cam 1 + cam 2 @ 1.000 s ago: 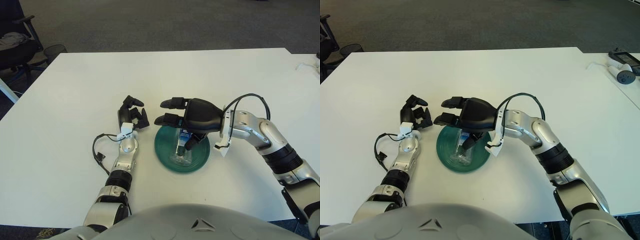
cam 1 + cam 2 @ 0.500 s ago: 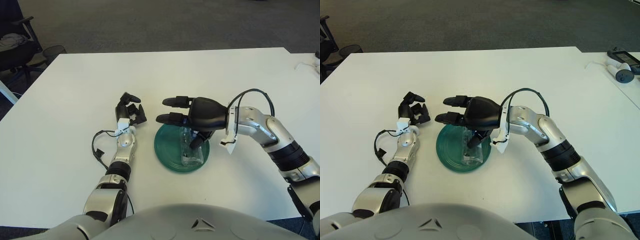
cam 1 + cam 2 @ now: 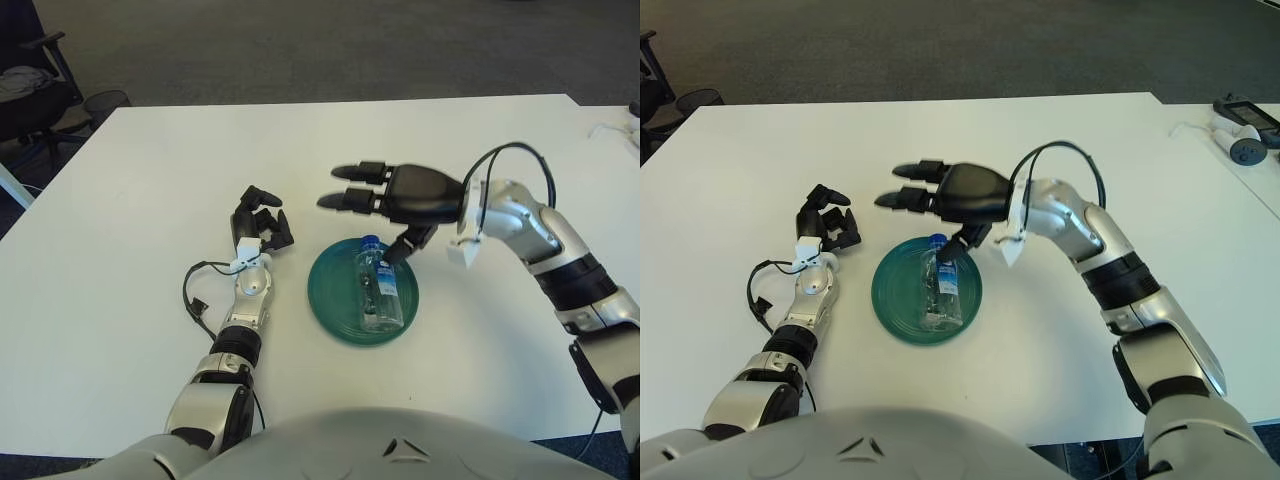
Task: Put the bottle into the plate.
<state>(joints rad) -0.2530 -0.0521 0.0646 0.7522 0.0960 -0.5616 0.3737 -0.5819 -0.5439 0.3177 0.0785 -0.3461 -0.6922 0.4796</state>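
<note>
A clear plastic bottle (image 3: 378,290) with a blue cap lies on its side inside the dark green plate (image 3: 335,300), cap pointing away from me. My right hand (image 3: 385,210) hovers just beyond the plate's far rim, above the bottle's cap end. Its fingers are spread and hold nothing, and the thumb tip shows close to the cap. My left hand (image 3: 260,228) shows to the left of the plate, fingers curled, holding nothing.
The white table (image 3: 150,170) stretches all around the plate. A black cable (image 3: 195,300) loops beside my left forearm. An office chair (image 3: 30,80) stands off the table at the far left, and small devices (image 3: 1245,135) lie at the far right.
My right hand has let go of the bottle and risen away toward the far side of the plate, fingers spreading. The bottle now lies uncovered in the plate. The left hand barely moved.
</note>
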